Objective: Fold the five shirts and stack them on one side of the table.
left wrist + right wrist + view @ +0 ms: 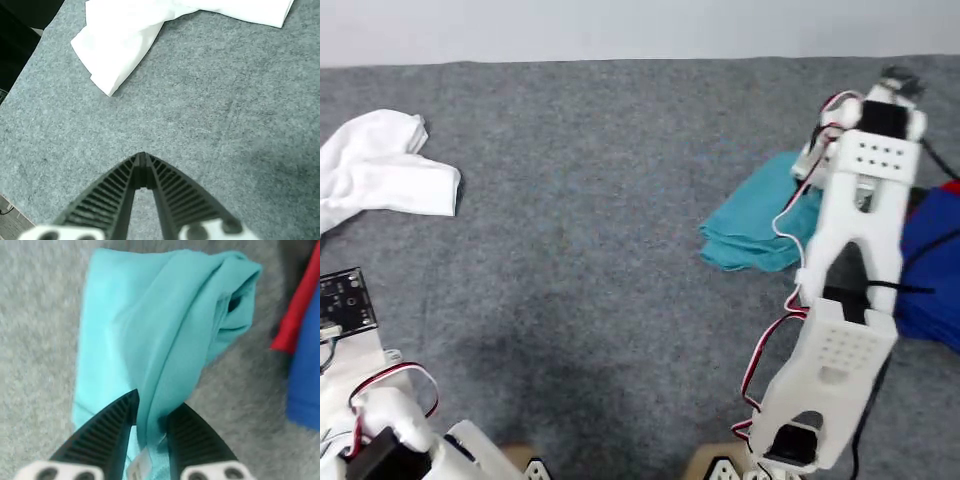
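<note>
- Our right gripper [150,407] pinches a raised fold of the teal shirt [150,315], which lies on the right of the table [600,250], near the blue shirt [930,270].
- To stack the folded teal shirt well, we should keep the pinch firm, lift enough to clear the whole bundle, carry it squarely across and lay it flat on the blue shirt.
- Our left gripper [145,160] hangs pressed together over bare table, near the crumpled white shirt [380,170].
- From above, the arm covers part of the teal shirt. The blue shirt and a red cloth [297,310] are cut off at the edge, so we cannot judge their folding.
</note>
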Controlling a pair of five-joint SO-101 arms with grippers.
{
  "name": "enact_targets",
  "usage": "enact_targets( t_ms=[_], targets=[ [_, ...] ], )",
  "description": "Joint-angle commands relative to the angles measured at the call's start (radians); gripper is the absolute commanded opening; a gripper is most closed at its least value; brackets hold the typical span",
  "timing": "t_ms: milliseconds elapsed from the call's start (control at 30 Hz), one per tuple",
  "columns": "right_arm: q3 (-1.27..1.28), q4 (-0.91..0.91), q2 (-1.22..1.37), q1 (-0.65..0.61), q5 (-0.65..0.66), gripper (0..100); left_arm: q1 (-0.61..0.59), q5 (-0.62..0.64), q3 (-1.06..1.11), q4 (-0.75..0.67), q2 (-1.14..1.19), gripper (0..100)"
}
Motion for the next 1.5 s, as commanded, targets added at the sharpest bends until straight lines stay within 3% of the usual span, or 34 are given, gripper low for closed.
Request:
enact_targets(
  t_ms=[0, 400, 700, 1467],
  targets=[
    [-0.098, 0.001, -0.010, 0.058, 0.031, 0.9, -0.006, 0.002, -0.004, -0.015, -0.003, 0],
    [-0.212, -0.008, -0.004, 0.211, 0.120, 0.9, -0.008, 0.003, -0.004, -0.005, -0.003, 0],
    [-0.213, -0.116, -0.004, 0.317, 0.175, 0.9, -0.008, 0.003, -0.010, 0.028, -0.003, 0],
    [-0.172, -0.111, 0.044, 0.636, 0.338, 0.9, -0.008, 0.003, -0.005, 0.035, -0.003, 0]
  ],
)
